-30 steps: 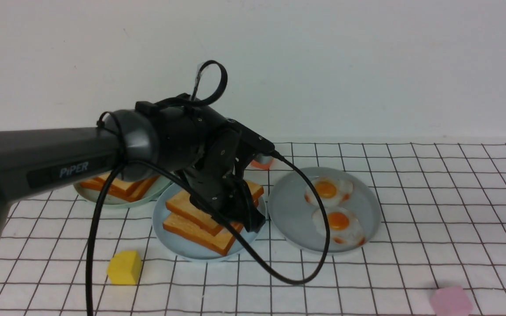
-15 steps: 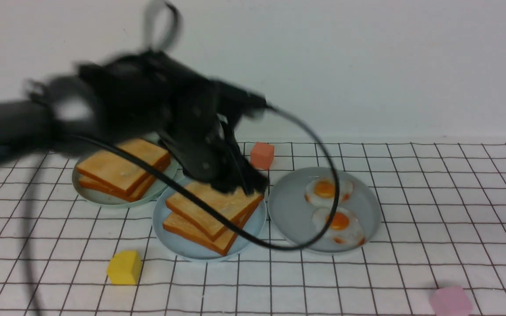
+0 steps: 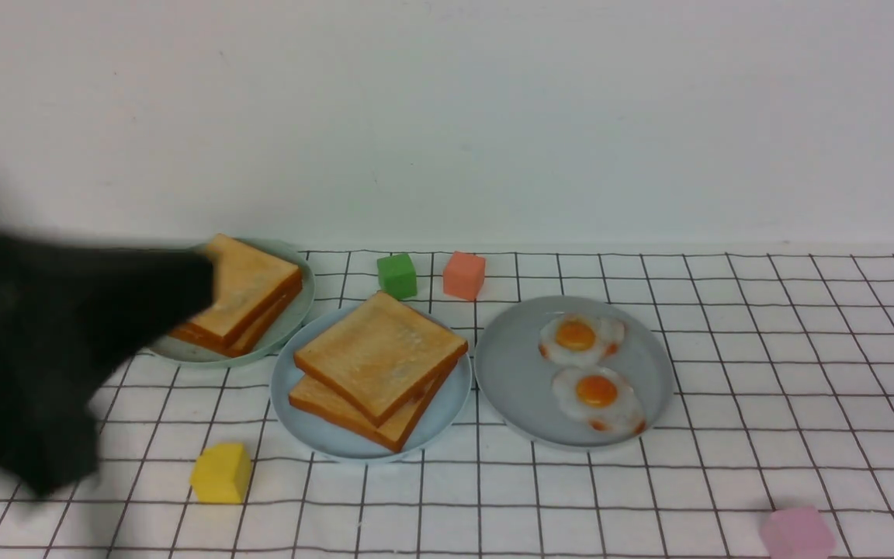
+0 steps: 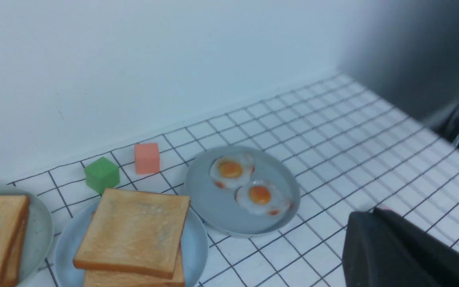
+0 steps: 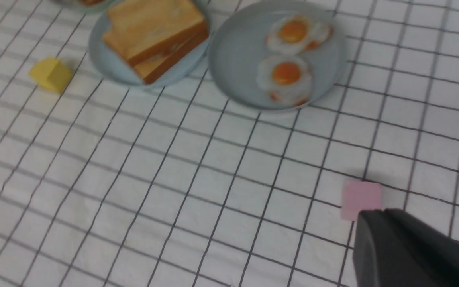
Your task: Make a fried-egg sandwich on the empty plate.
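Apparently, topping is done: toast [image 3: 381, 353] on the blue plate [image 3: 292, 423], ten o'clock of the yolks [image 3: 596, 390]; left pincer [image 4: 369, 219] shut, empty, right pincer [image 5: 375, 217] unclear; just retreat.

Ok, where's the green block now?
In the front view, the green block stands left of centre behind the blue plate, just left of the orange block.

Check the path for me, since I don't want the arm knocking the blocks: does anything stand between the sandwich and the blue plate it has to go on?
Nothing visible does. The sandwich already rests on the blue plate; the green block stands behind the plate.
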Controlling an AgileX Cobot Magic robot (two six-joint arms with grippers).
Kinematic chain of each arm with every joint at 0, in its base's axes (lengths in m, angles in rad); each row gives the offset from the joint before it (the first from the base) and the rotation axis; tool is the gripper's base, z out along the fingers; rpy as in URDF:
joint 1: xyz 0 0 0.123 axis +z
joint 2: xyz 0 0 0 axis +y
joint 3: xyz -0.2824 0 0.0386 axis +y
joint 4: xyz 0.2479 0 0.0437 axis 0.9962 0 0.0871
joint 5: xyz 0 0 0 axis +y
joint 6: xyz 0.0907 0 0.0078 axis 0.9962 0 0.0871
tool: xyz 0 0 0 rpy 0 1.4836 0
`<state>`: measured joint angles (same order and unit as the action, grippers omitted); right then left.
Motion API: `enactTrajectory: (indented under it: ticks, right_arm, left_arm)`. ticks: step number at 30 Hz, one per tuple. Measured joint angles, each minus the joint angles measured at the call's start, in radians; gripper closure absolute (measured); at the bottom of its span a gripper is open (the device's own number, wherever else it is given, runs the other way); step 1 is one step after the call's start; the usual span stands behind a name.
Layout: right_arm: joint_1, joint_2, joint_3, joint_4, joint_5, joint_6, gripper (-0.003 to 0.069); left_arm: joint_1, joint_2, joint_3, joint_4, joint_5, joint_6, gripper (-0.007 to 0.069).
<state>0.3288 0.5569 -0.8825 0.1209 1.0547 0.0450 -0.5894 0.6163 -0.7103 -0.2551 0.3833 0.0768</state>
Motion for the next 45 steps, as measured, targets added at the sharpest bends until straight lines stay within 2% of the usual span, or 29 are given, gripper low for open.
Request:
enactTrajectory:
  ticks: [5,12,21,29,36,38,41,45]
  right_arm:
    - [0.000,-0.097,0.003,-0.059,0.045,0.109,0.0627]
    - [0.000,-0.273,0.105,-0.113,0.034,0.221,0.0627]
    - [0.000,-0.377,0.335,-0.174,-0.252,0.353,0.0621]
    - [0.000,-0.377,0.511,-0.195,-0.316,0.372,0.0610]
    - [-0.003,-0.382,0.536,-0.242,-0.378,0.372,0.0603]
    - [-0.022,-0.398,0.545,-0.252,-0.396,0.370,0.0605]
    - [-0.115,-0.436,0.608,-0.263,-0.467,0.340,0.0643]
    - [-0.227,-0.498,0.791,-0.263,-0.633,0.209,0.0670]
  left_arm:
    - [0.000,-0.213,0.247,-0.044,-0.140,0.003,0.0638]
    - [0.000,-0.448,0.425,-0.047,-0.236,0.003,0.0638]
    - [0.000,-0.502,0.526,-0.047,-0.242,0.003,0.0638]
    - [0.000,-0.502,0.552,-0.047,-0.225,0.003,0.0638]
    - [0.000,-0.502,0.552,-0.047,-0.214,0.003,0.0638]
    - [0.000,-0.502,0.552,-0.047,-0.214,0.003,0.0638]
    - [0.000,-0.502,0.552,-0.047,-0.213,0.004,0.0638]
    - [0.000,-0.502,0.552,-0.047,-0.212,0.004,0.0638]
